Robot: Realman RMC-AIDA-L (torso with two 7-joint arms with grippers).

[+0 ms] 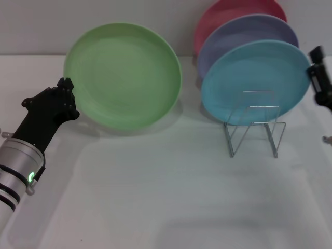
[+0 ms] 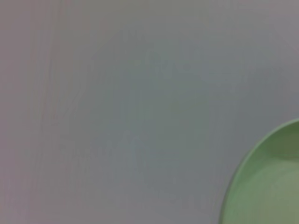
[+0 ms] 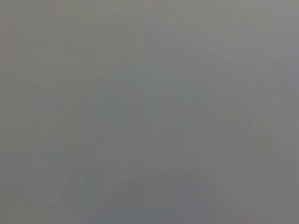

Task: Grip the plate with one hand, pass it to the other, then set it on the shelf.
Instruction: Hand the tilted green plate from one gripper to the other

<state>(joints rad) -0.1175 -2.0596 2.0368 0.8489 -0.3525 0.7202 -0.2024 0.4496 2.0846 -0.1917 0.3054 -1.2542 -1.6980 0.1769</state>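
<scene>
The pale-green plate [image 1: 123, 75] is well left of the wire shelf [image 1: 254, 124], which already carries three other plates. The left claw [image 1: 65, 91] sits at the plate's left rim; whether it grasps is impossible to tell. A shallow bite there could let the plate slip. The right claw [image 1: 319, 72] moves quickly just right of the shelf.

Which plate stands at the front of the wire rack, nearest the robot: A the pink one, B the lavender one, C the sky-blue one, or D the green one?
C: the sky-blue plate stands foremost in the wire rack, overlapping the lavender plate behind it.
</scene>
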